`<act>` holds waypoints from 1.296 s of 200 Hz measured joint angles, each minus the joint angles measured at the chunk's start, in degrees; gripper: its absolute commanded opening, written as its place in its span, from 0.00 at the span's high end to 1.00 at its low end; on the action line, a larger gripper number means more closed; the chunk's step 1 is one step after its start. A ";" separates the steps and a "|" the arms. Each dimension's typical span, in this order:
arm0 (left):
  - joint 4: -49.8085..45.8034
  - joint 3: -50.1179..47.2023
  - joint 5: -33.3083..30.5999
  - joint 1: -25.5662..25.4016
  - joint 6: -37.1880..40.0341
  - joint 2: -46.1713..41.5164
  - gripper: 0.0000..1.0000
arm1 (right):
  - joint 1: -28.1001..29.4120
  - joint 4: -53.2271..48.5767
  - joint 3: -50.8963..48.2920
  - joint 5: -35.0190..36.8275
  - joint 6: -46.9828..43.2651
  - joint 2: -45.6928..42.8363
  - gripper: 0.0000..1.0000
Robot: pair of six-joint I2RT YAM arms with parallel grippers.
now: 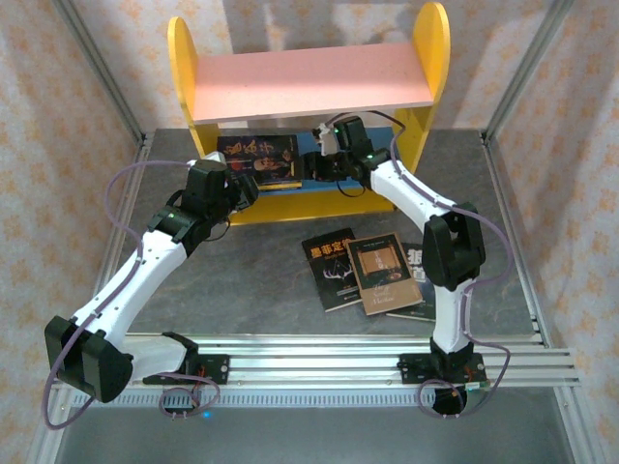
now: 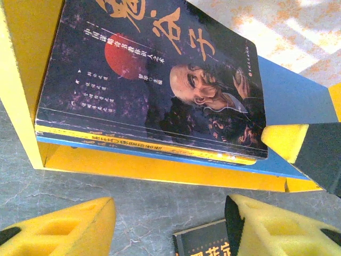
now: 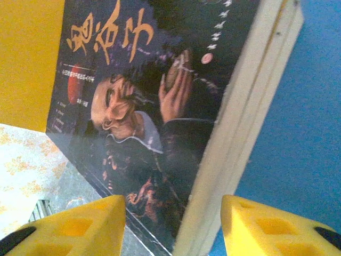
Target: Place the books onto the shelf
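The shelf (image 1: pixel 309 82) stands at the back of the table, and a stack of books (image 1: pixel 256 159) lies flat on the left of its blue lower board (image 2: pixel 293 96). The top one is a dark cover with a portrait (image 2: pixel 160 80). My right gripper (image 1: pixel 324 166) is at the stack's right end, open, with its pads either side of the page edges (image 3: pixel 229 138); one pad (image 2: pixel 287 141) touches the stack's corner. My left gripper (image 1: pixel 242 193) hangs open over the table in front of the yellow front lip (image 2: pixel 160 168), holding nothing. Three more books lie on the table: dark (image 1: pixel 334 266), brown (image 1: pixel 379 274), dark (image 1: pixel 418 280).
The shelf's yellow side panel (image 2: pixel 24 80) closes the stack's left end. Metal frame posts (image 1: pixel 522 77) rise at the back corners of the grey table (image 1: pixel 261 280). A dark book's corner (image 2: pixel 205 240) lies just below my left gripper's fingers.
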 measured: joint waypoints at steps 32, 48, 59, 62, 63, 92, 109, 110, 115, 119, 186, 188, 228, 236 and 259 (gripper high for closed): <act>0.00 0.00 0.00 0.00 0.00 0.00 0.43 | 0.74 0.02 0.00 0.22 0.00 0.00 0.52; 0.00 -0.02 0.00 0.00 -0.11 0.00 0.43 | 0.74 -0.02 0.00 0.24 -0.02 0.00 0.52; 0.00 -0.13 0.00 0.00 -0.17 0.00 0.43 | 0.79 -0.09 0.00 0.35 -0.04 0.00 0.52; 0.00 -0.17 0.00 0.00 -0.17 0.00 0.43 | 0.79 -0.13 0.00 0.44 -0.07 0.00 0.52; 0.00 -0.20 0.00 0.00 -0.17 0.00 0.43 | 0.81 -0.13 0.00 0.44 -0.07 0.00 0.52; -0.02 -0.81 0.00 0.00 -0.17 0.00 0.43 | 1.01 -0.46 0.00 1.20 -0.74 0.00 0.50; -0.02 -1.07 0.00 0.00 -0.17 -0.20 0.43 | 1.16 -0.98 0.00 1.81 -1.11 -0.17 0.49; -0.02 -1.11 0.00 0.00 -0.17 -0.24 0.43 | 1.16 -1.03 0.00 1.84 -1.14 -0.20 0.49; -0.02 -1.29 0.00 0.00 -0.17 -0.44 0.43 | 1.16 -1.29 0.00 1.99 -1.20 -0.28 0.49; -0.02 -1.51 0.02 0.00 -0.17 -0.68 0.43 | 1.16 -1.49 -0.02 2.14 -1.27 -0.39 0.49; 0.09 -11.06 0.26 -0.79 -2.10 -6.97 0.43 | 0.50 -2.54 -13.33 6.54 -2.32 -14.40 0.43; 0.09 -11.47 0.24 -1.01 -2.29 -7.21 0.43 | 0.50 -2.54 -13.81 6.80 -2.29 -14.91 0.43; 1.90 -18.12 0.09 -8.26 -6.51 -10.62 0.43 | 0.26 -1.66 -30.58 12.07 0.15 -30.03 0.34; 2.80 -19.32 -0.26 -11.02 -7.69 -10.88 0.43 | -0.20 -1.49 -34.73 12.96 1.27 -33.16 0.33; 6.78 -22.62 -1.40 -20.28 -11.32 -10.27 0.43 | -2.34 -2.14 -46.23 16.44 4.13 -40.85 0.28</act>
